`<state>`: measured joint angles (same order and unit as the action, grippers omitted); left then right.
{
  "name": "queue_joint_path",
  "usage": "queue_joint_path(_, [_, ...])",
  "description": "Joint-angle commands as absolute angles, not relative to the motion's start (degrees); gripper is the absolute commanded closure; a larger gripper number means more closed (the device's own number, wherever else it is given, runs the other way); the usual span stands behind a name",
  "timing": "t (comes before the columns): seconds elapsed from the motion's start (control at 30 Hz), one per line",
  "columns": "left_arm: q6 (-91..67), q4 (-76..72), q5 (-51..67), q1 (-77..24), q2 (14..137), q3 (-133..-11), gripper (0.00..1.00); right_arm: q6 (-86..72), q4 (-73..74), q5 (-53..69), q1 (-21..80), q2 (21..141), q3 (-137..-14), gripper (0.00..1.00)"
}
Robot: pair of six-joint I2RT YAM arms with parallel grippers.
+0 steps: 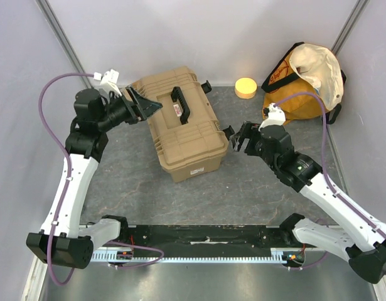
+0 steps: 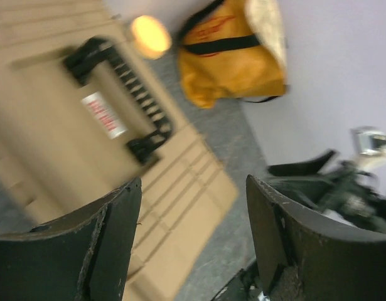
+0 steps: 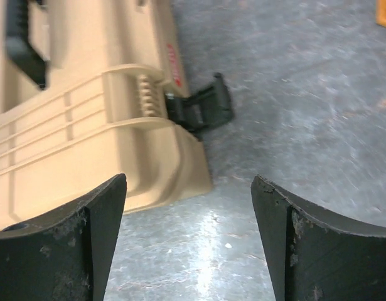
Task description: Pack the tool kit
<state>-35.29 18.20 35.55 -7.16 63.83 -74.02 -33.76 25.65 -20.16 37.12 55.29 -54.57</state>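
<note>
- A tan tool kit point(image 1: 186, 135) lies with its lid down on the grey table point(image 1: 255, 194), its black handle point(image 1: 181, 102) flat on top and a latch point(image 1: 206, 85) swung out on the right side.
- The left gripper point(image 1: 144, 105), jaws parted, hangs over the box's rear-left corner.
- The right gripper point(image 1: 238, 139), jaws apart, sits just beside the box's right edge.
- A yellow disc point(image 1: 245, 87) and an orange-yellow cloth bag point(image 1: 304, 78) rest near the far right corner.

In the left wrist view the toolbox point(image 2: 48, 125) is smeared by blur, its red-white label point(image 2: 103, 115) unreadable, and the orange-yellow cloth bag point(image 2: 230, 56) runs off the top edge. From above, the left pincer point(image 1: 144, 102) covers the toolbox's far-left corner.
</note>
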Motion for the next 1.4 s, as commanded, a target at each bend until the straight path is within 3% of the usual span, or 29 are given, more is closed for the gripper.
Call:
queue_joint_path(0.0, [-26.02, 28.38, 20.05, -7.21, 64.16, -69.27, 0.26, -28.3, 18.28, -9.94, 37.09, 57.73, -58.79, 0.11])
queue_joint_path(0.27, [-26.1, 28.39, 14.95, -7.21, 65.91, -63.9, 0.24, -28.3, 13.28, -2.3, 37.18, 68.54, -61.61, 0.09])
queue_joint_path(0.47, [-26.1, 27.69, 15.12, -7.29, 68.99, -63.19, 0.24, -30.14, 10.82, 7.19, 37.18, 72.68, -59.68, 0.19])
queue_joint_path(0.6, [-26.63, 27.86, 15.29, -7.21, 70.14, -63.72, 0.25, -35.4, 6.69, 14.57, 37.26, 72.07, -54.07, 0.3])
queue_joint_path(0.8, [-26.19, 30.06, 12.22, -7.21, 68.38, -65.74, 0.25, -44.55, -2.63, 16.62, 40.42, 67.16, -41.59, 0.34])
queue_joint_path(0.93, [-25.4, 31.29, 10.55, -7.29, 66.62, -68.81, 0.26, -46.67, -2.64, 13.54, 42.19, 65.31, -39.64, 0.35])
queue_joint_path(1.07, [-23.04, 29.54, 12.91, -7.82, 63.12, -70.31, 0.26, -44.66, 3.5, 6.18, 42.01, 63.02, -44.72, 0.33])
queue_joint_path(1.17, [-21.1, 27.25, 16.69, -9.57, 59.95, -69.35, 0.26, -42.46, 9.12, 2.73, 40.52, 63.36, -51.04, 0.22])
queue_joint_path(1.37, [-18.29, 26.1, 17.32, -16.42, 56.08, -65.57, 0.27, -42.45, 13.35, -2.98, 34.99, 61.26, -55.72, 0.13])
